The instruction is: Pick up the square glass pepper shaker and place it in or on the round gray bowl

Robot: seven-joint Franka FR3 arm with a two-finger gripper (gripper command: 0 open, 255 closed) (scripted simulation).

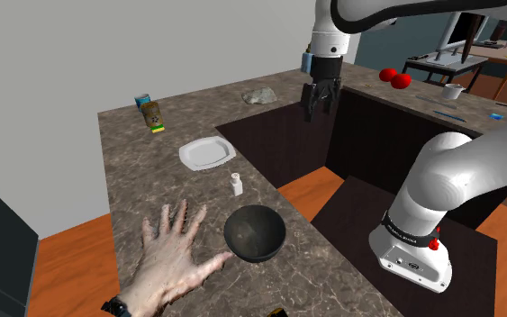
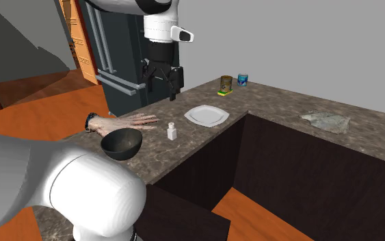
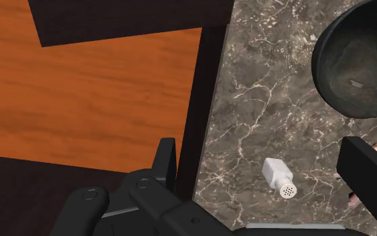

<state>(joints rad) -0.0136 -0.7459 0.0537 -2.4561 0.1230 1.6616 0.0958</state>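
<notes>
Pincer (image 1: 320,110) hovering wide open, well apart from small white square shaker (image 1: 236,185), which is standing near the dark marbled counter (image 1: 134,162) edge, near the round dark-grey bowl (image 1: 255,233). Risk: off-centre descent knocking it over that edge.

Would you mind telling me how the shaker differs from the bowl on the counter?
The shaker is white; the bowl is dark grey. The shaker is small, narrow and square-sided; the bowl is far wider and round. The shaker stands closed with a perforated cap; the bowl is open and empty. Both stand upright on the brown counter, apart from the pincer.
</notes>
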